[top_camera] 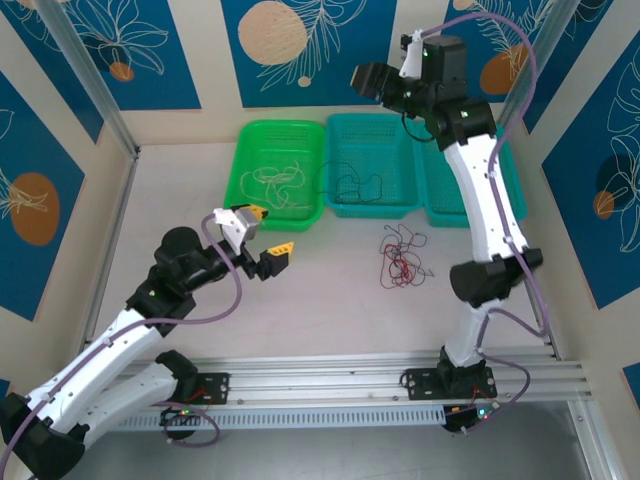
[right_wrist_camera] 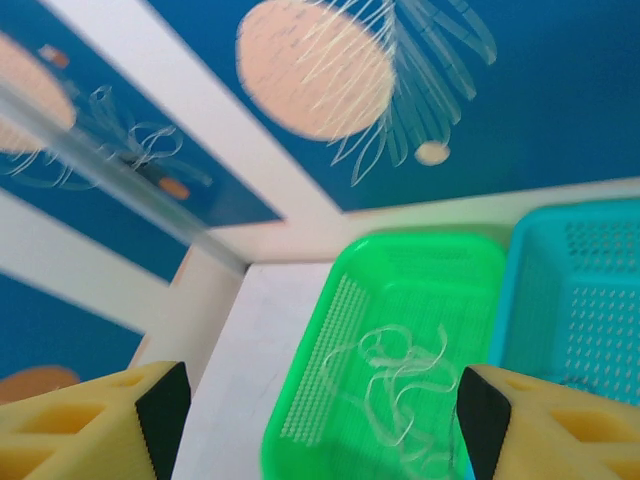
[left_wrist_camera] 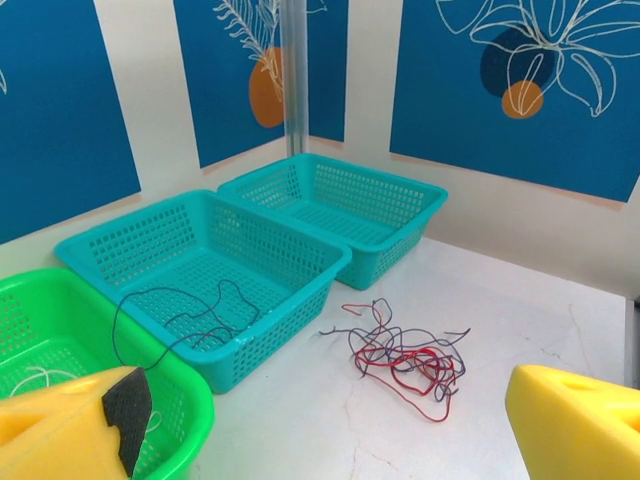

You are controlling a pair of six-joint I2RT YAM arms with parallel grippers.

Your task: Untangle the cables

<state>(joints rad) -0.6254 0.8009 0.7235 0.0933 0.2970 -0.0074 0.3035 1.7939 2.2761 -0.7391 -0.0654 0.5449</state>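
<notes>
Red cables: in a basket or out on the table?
Out: the red cables lie tangled on the table near the teal basket.

Three plastic mesh baskets stand side by side along the back wall, in the upper middle of the top view: a green basket (top_camera: 240, 150) on the left, a teal basket (top_camera: 370, 118) touching it, and a second teal basket (top_camera: 445, 195) to the right. They rest on a pale marbled table (top_camera: 300, 310). Blue wall panels (top_camera: 290, 40) with leaf drawings and orange discs surround it. An aluminium rail (top_camera: 330, 385) crosses the bottom.
</notes>
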